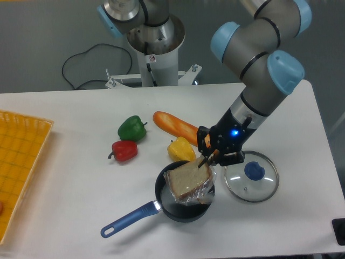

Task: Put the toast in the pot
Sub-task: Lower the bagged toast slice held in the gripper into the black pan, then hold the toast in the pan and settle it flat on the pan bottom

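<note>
Tan bread with a brown crust, sealed in crinkly clear plastic: the toast (187,183) hangs tilted above the pot (184,200), a round black saucepan with a long blue handle. The gripper (206,159) pinches the wrapped slice's upper corner. Just beside sit a yellow pepper (180,149), an orange baguette (173,125) and a glass lid (252,176) with a blue knob.

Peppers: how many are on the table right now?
3. A green pepper left of the baguette, a red pepper just below it, and a yellow pepper beside the pot. None looks hidden.
</note>
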`<control>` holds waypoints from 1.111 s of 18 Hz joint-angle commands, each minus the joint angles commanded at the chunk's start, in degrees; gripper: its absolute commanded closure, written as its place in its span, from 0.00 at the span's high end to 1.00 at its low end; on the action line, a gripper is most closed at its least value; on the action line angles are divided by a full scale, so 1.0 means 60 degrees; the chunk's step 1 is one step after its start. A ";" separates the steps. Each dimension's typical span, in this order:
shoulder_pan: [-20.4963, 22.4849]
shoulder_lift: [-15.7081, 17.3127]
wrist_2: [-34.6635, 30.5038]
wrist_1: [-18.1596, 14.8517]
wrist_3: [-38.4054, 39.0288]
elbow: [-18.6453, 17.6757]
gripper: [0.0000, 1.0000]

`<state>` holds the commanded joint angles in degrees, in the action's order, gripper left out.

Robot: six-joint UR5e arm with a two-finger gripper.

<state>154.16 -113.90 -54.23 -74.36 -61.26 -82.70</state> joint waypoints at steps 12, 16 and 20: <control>0.0000 -0.0338 0.0235 0.0368 -0.0058 -0.0132 0.12; 0.0000 -0.0396 0.0235 0.0382 -0.0044 -0.0190 0.12; 0.0015 -0.0396 0.0293 0.0397 -0.0087 -0.0424 0.12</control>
<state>154.25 -116.28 -52.47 -71.98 -61.79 -85.25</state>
